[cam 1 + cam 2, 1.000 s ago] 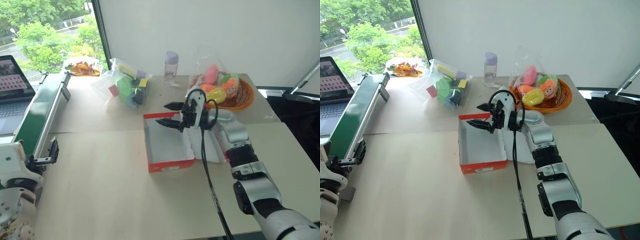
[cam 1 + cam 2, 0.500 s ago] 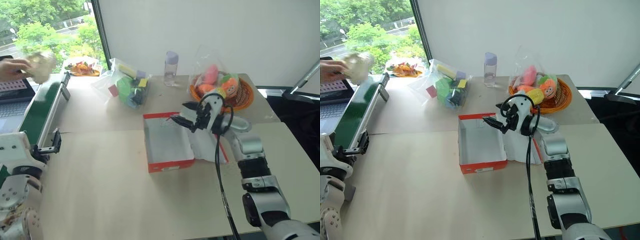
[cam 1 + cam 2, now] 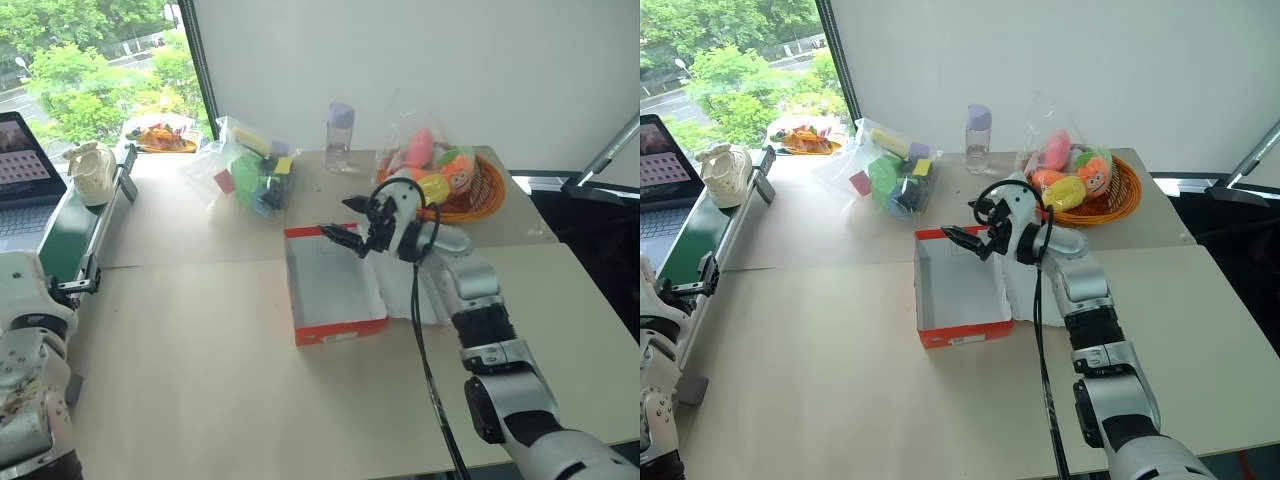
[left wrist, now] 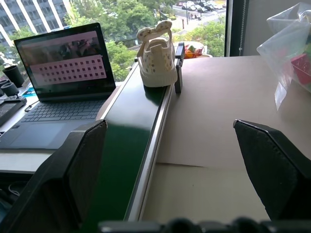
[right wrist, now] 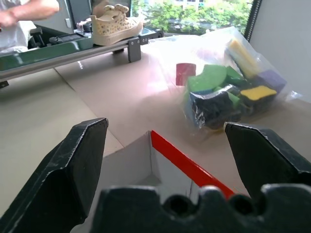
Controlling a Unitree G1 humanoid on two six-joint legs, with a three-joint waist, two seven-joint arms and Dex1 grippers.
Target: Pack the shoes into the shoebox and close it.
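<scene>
One cream-white shoe [image 3: 92, 172] with a bow top stands upright at the far end of the green conveyor belt [image 3: 62, 235], heel-on in the left wrist view [image 4: 156, 58]. The red-orange shoebox [image 3: 340, 328] lies open mid-table, white inside, with white tissue [image 3: 405, 290] over its right side. My right gripper [image 3: 345, 218] hovers open above the box's far edge [image 5: 184, 162], holding nothing. My left gripper [image 3: 78, 285] is open and empty at the near end of the belt, aimed along it at the shoe. A second shoe is out of view.
A bag of coloured foam blocks [image 3: 258, 172], a clear bottle [image 3: 339, 137] and an orange basket of toys [image 3: 450, 180] stand behind the box. A laptop [image 4: 68, 63] sits left of the belt. A person's arm [image 5: 24, 9] shows beyond the belt.
A person's hand set the shoe on the belt's far end and drew back. My left arm shifted left and forward. My right gripper swung right, then returned over the box.
</scene>
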